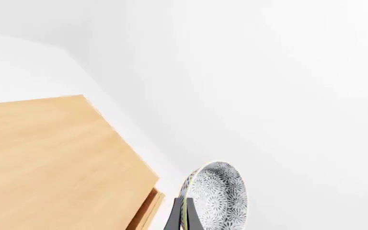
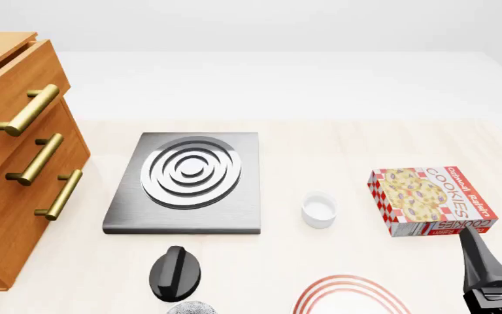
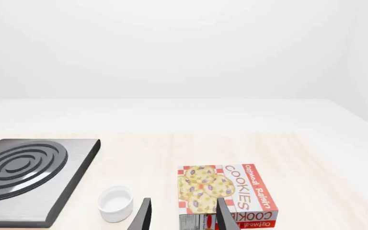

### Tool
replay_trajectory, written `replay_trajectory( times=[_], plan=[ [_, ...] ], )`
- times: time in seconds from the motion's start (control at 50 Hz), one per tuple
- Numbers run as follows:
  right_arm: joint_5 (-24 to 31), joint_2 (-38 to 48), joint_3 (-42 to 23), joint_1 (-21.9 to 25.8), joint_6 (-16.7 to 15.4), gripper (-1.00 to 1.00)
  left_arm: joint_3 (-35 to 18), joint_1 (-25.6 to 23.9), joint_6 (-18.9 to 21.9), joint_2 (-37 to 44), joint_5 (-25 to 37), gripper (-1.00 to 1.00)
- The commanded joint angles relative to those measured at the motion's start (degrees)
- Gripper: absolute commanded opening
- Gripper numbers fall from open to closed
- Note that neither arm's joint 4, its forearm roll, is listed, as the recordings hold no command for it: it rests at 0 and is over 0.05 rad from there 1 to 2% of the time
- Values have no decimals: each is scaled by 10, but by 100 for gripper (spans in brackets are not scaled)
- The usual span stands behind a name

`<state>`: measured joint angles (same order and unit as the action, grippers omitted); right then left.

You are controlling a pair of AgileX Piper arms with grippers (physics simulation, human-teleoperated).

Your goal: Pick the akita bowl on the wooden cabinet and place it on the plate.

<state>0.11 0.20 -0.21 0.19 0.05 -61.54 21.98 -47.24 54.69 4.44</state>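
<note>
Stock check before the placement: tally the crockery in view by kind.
Bowls: 2, the akita bowl and another speckled bowl
Cups: 1, the white cup
Plates: 1, the red-ringed plate
Total: 4

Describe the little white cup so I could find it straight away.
Start at the grey square burner slab mid-table, then look toward the red cookie box. The small white cup stands alone between them, plain and round, unlike the red-ringed plate nearer the arms.

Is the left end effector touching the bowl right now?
Touching. In the left wrist view a dark finger lies against the bowl's rim; the bowl is tilted on edge in the air beside the cabinet.
</note>
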Motion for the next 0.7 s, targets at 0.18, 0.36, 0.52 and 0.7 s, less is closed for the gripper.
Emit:
replay_trajectory(
  times=[0.18,0.36,0.52,0.7],
  plan=[
    [1,0,0,0,0,100,-45,-86,2,-39,53,-100],
    [0,0,0,0,0,100,-75,-133,10,-36,74,-100],
    [1,0,0,0,0,100,-105,-184,26,-33,102,-100],
    [1,0,0,0,0,100,-128,-234,36,-34,123,-100]
  ],
)
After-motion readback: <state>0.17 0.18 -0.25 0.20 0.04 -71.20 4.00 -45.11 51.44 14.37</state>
